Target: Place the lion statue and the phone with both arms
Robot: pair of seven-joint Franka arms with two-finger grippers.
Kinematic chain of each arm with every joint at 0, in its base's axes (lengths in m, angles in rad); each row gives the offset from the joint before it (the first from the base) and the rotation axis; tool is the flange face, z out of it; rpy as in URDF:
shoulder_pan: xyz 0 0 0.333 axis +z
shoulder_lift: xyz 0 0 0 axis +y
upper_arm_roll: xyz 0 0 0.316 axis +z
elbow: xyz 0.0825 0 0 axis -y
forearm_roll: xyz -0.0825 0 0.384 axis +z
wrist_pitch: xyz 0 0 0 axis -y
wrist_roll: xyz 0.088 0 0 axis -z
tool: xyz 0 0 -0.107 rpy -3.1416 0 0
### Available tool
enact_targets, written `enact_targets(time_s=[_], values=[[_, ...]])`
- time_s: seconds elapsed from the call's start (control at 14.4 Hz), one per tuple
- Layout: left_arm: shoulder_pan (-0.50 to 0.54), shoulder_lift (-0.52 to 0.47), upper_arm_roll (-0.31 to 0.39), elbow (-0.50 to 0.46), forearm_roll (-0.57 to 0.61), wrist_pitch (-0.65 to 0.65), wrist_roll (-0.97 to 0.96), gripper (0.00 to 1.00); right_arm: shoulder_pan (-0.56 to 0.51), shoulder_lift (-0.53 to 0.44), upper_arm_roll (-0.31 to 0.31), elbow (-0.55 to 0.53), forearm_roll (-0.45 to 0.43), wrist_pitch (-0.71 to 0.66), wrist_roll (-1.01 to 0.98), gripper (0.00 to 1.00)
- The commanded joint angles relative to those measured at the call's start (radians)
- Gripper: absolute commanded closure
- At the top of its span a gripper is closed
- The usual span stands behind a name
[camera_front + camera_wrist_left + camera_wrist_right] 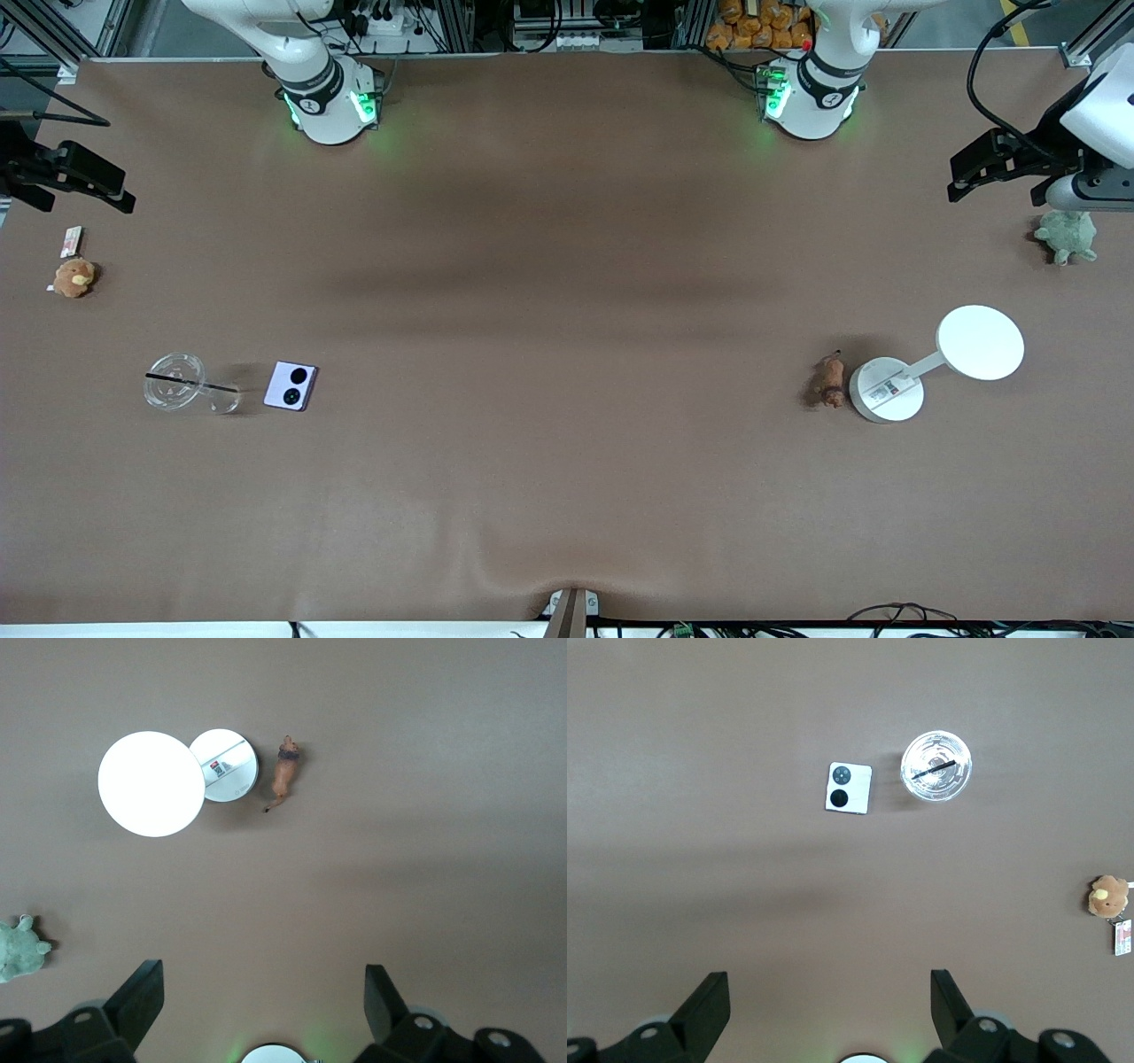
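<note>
Jaws of both grippers stand wide apart and hold nothing. Left gripper (992,173) hangs at the left arm's end of the table (567,487), just beside and above the green plush toy (1067,237); right gripper (80,182) hangs at the right arm's end, over bare table near a small tag (72,240) and the brown plush with yellow patch (74,277). Both arms wait.

Lion statue (830,381) stands upright, just beside (possibly touching, cannot tell) the round base of the white lamp (888,390), toward the left arm's end. Left wrist view: lion statue (284,773) next to the lamp base, thin tail showing, with the left gripper (264,1005) above bare table.

Phone (291,385) lies flat, folded, camera circles up, toward the right arm's end. Clear plastic cup with a black straw (182,384) sits near it, apart, closer to that end. Right wrist view shows the phone (849,788) beside the cup and the right gripper (830,1005) above.
</note>
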Motion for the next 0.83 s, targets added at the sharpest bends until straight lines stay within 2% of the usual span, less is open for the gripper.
enact_targets(time_s=[0.0, 0.76], values=[[0.006, -0.006, 0.000, -0.003, -0.018, -0.013, 0.006, 0.00, -0.027, -0.009, 0.024, -0.013, -0.035, 0.030, -0.005, 0.00], [0.004, 0.015, -0.003, 0.026, -0.006, -0.026, 0.002, 0.00, -0.015, 0.000, 0.025, -0.031, -0.037, 0.029, -0.006, 0.00]])
